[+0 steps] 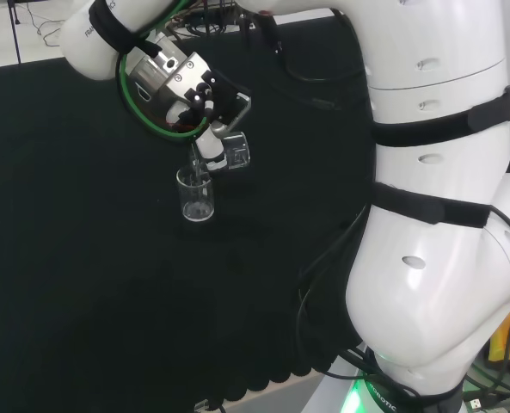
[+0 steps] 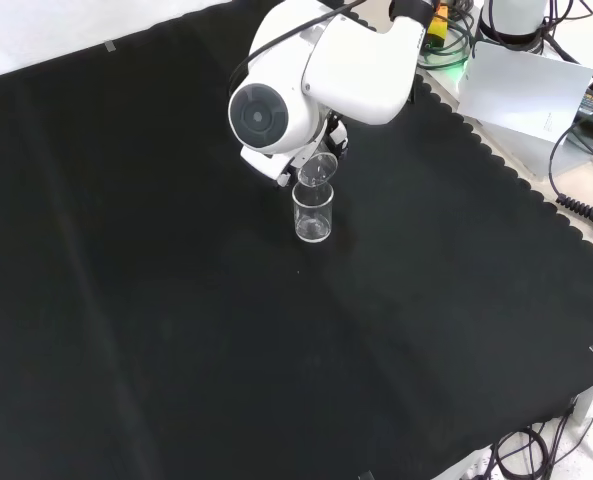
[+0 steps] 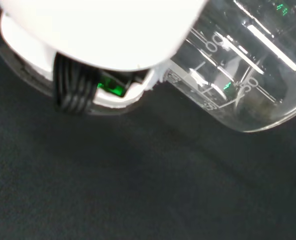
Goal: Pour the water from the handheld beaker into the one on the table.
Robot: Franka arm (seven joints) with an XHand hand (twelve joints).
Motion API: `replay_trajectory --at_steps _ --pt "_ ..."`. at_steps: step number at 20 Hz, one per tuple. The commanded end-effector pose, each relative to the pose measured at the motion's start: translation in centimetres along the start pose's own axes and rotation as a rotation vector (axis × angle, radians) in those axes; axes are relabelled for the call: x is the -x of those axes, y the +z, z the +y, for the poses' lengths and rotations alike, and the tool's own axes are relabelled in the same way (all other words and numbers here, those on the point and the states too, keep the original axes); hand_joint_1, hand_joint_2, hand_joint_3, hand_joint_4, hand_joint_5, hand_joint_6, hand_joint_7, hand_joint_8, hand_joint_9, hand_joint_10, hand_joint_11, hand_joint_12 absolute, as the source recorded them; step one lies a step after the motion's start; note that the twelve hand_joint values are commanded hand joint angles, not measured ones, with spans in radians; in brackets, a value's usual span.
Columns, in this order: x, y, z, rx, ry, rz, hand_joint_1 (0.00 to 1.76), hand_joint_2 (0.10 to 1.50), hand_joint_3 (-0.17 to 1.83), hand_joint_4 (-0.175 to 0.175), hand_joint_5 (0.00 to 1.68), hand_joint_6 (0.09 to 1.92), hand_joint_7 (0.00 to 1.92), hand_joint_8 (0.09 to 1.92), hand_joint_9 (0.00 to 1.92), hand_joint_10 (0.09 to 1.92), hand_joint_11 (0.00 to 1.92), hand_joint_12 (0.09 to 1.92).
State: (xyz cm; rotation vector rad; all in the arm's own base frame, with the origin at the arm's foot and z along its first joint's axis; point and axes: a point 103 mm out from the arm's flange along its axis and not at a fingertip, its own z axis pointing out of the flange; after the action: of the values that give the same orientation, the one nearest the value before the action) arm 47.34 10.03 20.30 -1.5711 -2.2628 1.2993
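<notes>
In the wrist view the held beaker (image 3: 237, 75) lies close against the blurred white hand (image 3: 98, 35), its printed scale showing and black cloth (image 3: 138, 190) beneath. The head view shows the hand (image 1: 207, 142) with fingers curled round that beaker (image 1: 235, 151), tipped on its side, long axis near level, mouth toward the upright beaker (image 1: 195, 196) on the counter (image 1: 82, 258). In the front view the arm's white link (image 2: 316, 80) hides the hand, and the tilted beaker's rim (image 2: 317, 170) sits just above the standing beaker (image 2: 313, 212); whether water flows I cannot tell.
</notes>
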Motion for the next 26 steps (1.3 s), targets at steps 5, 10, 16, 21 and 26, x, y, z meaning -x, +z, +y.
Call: replay_trajectory --at_steps 5,10,16,21,26 --pt "-0.38 -0.36 -0.07 -0.029 0.009 -0.043 1.45 0.44 0.98 -0.175 1.20 0.79 1.34 0.74 1.50 0.61 1.16 0.78" --pt "-0.45 -0.58 -0.14 -0.049 0.022 -0.069 1.45 0.44 0.98 -0.175 1.20 0.79 1.34 0.74 1.50 0.61 1.16 0.78" --pt "-0.82 -0.65 -0.15 -0.056 0.023 -0.074 1.45 0.44 0.98 -0.175 1.20 0.80 1.34 0.74 1.50 0.61 1.16 0.78" --pt "-0.99 -0.68 -0.07 -0.066 0.023 -0.078 1.45 0.44 0.98 -0.175 1.20 0.80 1.34 0.74 1.50 0.61 1.16 0.78" --pt "-1.15 -0.80 -0.01 -0.078 0.030 -0.088 1.45 0.44 0.98 -0.175 1.20 0.80 1.34 0.74 1.50 0.61 1.16 0.79"
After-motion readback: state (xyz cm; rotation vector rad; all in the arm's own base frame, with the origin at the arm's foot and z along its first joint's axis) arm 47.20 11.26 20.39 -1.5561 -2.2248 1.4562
